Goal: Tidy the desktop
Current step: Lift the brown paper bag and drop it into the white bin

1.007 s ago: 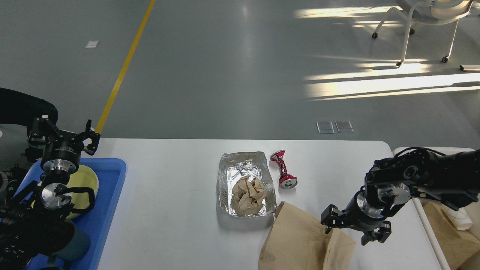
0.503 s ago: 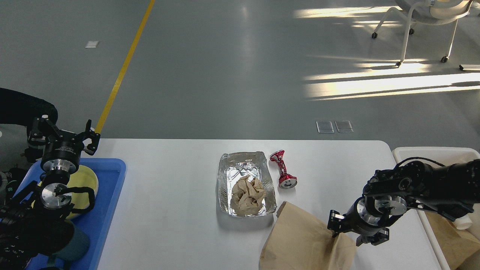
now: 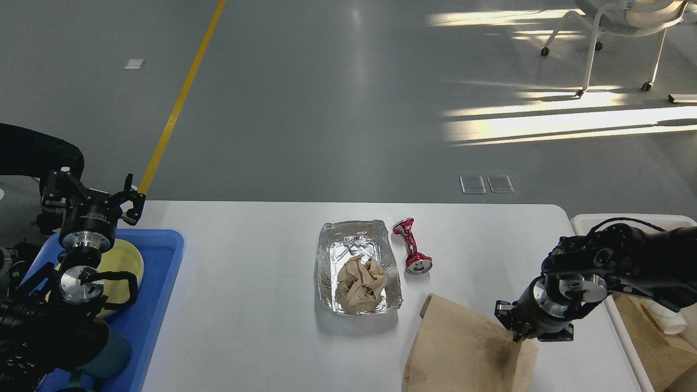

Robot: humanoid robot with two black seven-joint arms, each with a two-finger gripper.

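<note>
The white desktop (image 3: 245, 261) holds a foil tray (image 3: 328, 256) with a crumpled brown paper ball (image 3: 360, 280) inside. A crushed red can (image 3: 412, 251) lies just right of the tray. A flat brown paper bag (image 3: 463, 348) lies at the front right, its upper right edge pinched by my right gripper (image 3: 514, 326), which is shut on it. My left gripper (image 3: 130, 200) hovers open and holding nothing over the far corner of the blue tray (image 3: 163, 272) at the left.
A yellow-green dish (image 3: 130, 261) sits in the blue tray under my left arm. An off-white bin (image 3: 585, 220) stands past the desktop's right edge with brown paper and a white cup (image 3: 667, 321) inside. A chair (image 3: 615, 22) stands far back on the floor.
My right gripper closed on the paper bag's edge and dragged it rightward, away from the foil tray. The left arm has not moved.
</note>
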